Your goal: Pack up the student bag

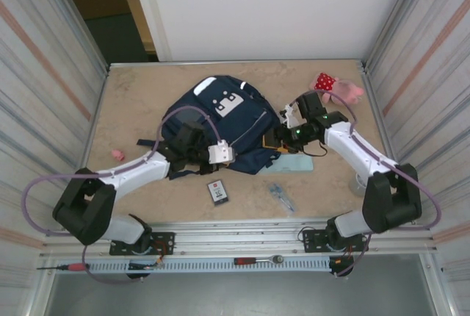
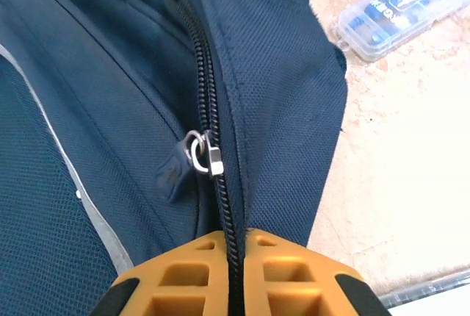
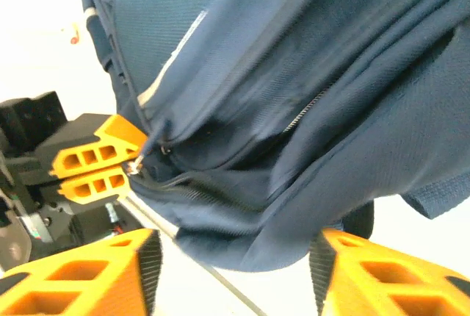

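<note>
The student bag (image 1: 220, 114), a navy backpack with a white patch, lies in the middle of the table. In the left wrist view my left gripper (image 2: 235, 246) is shut on the bag's zipper line, just below the metal zipper pull (image 2: 205, 156). Its orange fingers (image 3: 92, 162) also appear in the right wrist view, pinching the bag's edge. My right gripper (image 3: 235, 275) is open at the bag's right side, its jaws standing apart on either side of a hanging fold of navy fabric (image 3: 294, 206) without touching it.
A clear plastic case (image 1: 297, 162) lies by the bag's near right corner. A small black card (image 1: 217, 192) and a metal object (image 1: 280, 197) lie near the front, and a small pink item (image 1: 117, 155) at the table's left side. A pink plush toy (image 1: 334, 88) sits back right. Metal walls flank the table.
</note>
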Controlling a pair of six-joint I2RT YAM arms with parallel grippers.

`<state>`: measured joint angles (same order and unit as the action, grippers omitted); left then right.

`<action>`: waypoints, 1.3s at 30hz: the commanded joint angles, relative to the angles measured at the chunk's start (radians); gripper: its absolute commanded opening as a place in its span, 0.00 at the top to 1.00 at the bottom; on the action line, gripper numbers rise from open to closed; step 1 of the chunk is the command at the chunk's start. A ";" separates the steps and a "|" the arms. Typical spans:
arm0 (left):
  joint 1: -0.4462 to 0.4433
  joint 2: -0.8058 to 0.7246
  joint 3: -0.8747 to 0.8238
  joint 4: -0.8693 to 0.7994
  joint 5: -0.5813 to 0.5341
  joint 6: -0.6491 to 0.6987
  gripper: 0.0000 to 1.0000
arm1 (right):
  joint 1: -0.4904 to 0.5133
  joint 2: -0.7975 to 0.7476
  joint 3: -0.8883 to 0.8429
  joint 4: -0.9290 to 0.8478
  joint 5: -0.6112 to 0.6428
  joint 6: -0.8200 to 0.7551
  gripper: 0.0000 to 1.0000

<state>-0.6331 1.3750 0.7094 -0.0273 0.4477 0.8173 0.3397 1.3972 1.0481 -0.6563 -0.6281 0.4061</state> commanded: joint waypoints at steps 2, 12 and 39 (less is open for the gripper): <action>-0.038 -0.114 -0.082 0.193 -0.165 0.113 0.98 | 0.035 -0.164 -0.001 -0.028 0.115 -0.172 0.33; -0.128 -0.238 -0.234 0.481 -0.395 0.316 1.00 | 0.213 -0.065 0.087 0.009 0.021 -0.365 0.32; -0.165 -0.307 -0.277 0.506 -0.490 0.402 1.00 | 0.266 0.165 0.173 0.033 0.213 -0.033 0.87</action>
<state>-0.7944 1.1160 0.4267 0.3939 -0.0025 1.2091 0.6521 1.6367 1.2739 -0.5938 -0.4820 0.2699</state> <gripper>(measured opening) 0.082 0.138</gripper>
